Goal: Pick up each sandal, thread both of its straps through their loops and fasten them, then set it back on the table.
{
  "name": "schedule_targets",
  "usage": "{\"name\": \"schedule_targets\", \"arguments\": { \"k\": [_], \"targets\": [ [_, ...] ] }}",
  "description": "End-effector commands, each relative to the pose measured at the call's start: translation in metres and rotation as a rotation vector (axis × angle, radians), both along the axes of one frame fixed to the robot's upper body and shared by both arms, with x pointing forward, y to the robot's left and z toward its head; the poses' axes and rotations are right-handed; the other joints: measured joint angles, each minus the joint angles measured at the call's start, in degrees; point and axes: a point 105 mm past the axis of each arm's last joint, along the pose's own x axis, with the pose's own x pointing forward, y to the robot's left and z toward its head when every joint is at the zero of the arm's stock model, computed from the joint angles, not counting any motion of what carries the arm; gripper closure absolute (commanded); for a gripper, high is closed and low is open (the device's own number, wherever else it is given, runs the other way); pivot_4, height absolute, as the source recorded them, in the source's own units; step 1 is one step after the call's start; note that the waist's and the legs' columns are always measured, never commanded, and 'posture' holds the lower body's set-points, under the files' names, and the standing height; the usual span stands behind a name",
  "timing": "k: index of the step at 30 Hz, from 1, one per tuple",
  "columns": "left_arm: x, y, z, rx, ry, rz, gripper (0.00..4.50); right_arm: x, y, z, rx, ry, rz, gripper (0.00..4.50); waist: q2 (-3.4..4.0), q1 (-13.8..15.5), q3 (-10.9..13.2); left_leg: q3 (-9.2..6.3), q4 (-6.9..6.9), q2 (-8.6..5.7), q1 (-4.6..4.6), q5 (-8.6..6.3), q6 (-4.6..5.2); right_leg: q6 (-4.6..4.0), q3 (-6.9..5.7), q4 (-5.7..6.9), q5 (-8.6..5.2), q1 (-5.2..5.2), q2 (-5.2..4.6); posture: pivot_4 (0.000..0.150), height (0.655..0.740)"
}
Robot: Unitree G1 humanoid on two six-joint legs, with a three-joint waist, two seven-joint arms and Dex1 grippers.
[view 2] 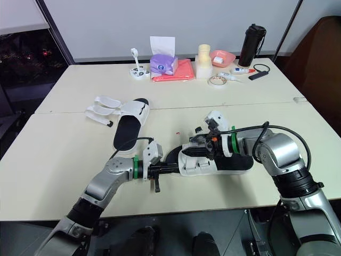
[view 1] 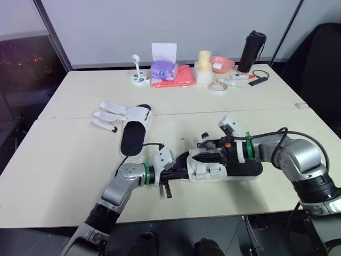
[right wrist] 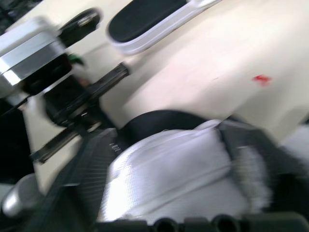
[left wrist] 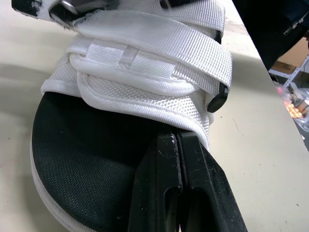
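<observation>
Sandal (view 1: pixel 210 172): black footbed (left wrist: pixel 87 159), white woven straps (left wrist: pixel 159 48) overlapped (black strap tip (left wrist: pixel 218 99)).

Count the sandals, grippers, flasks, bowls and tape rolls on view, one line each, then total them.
Sandals: 2, near sandal, far sandal
Grippers: 2, left gripper, right gripper
Flask: 1
Bowl: 1
Tape roll: 1
Total: 7

I read this as a lab or test room, not a home: two plain pale tables (view 1: pixel 69 176) pushed together, blank white wall (view 1: pixel 176 26) behind, props parked along the far edge: tissue box (view 1: pixel 163 68), tape roll (view 1: pixel 218 86), black tumbler (view 1: pixel 251 52), pink bowl (view 1: pixel 221 63).
</observation>
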Motion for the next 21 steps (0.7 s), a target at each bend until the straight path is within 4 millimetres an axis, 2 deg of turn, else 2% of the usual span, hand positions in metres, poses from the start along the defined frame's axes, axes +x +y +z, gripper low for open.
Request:
{"name": "schedule_targets", "arguments": {
  "k": [1, 5, 11, 19, 21],
  "targets": [
    [-0.004, 0.0, -0.012, 0.024, 0.04, 0.0, 4.5, 0.013, -0.004, 0.031, 0.054, -0.113, -0.048, 0.04, 0.0, 0.0, 0.0, 0.0, 0.0, 0.0, 0.0, 0.0, 0.0, 0.0, 0.0, 0.0, 0.0, -0.01, 0.0, 0.15, 0.74],
    [-0.004, 0.0, -0.012, 0.024, 0.04, -0.002, 4.5, 0.015, -0.005, 0.033, 0.061, -0.106, -0.064, 0.04, 0.01, 0.0, 0.0, 0.0, -0.02, 0.0, -0.01, 0.0, 0.0, 0.0, 0.0, 0.01, 0.0, -0.02, 0.0, 0.15, 0.74],
    [-0.003, 0.0, -0.012, 0.025, 0.038, 0.0, 4.5, 0.007, -0.001, 0.016, 0.038, -0.023, -0.022, 0.04, 0.01, 0.0, 0.0, 0.0, -0.02, -0.01, -0.01, 0.0, 0.0, 0.0, 0.0, 0.01, 0.0, -0.02, 0.0, 0.15, 0.74],
    [-0.003, 0.001, -0.012, 0.024, 0.038, 0.01, 4.5, -0.004, 0.01, 0.005, 0.044, 0.036, 0.026, 0.04, 0.01, 0.0, 0.0, 0.0, -0.01, 0.0, -0.01, 0.0, 0.0, 0.0, 0.0, 0.03, 0.0, -0.02, 0.0, 0.15, 0.74],
    [-0.003, 0.001, -0.012, 0.024, 0.039, 0.011, 4.5, -0.004, 0.013, 0.006, 0.052, 0.033, 0.036, 0.54, 0.01, 0.0, 0.0, 0.0, -0.01, -0.01, -0.01, 0.0, 0.0, 0.0, 0.0, 0.02, 0.0, -0.02, 0.0, 0.15, 0.74]
  ]
}}
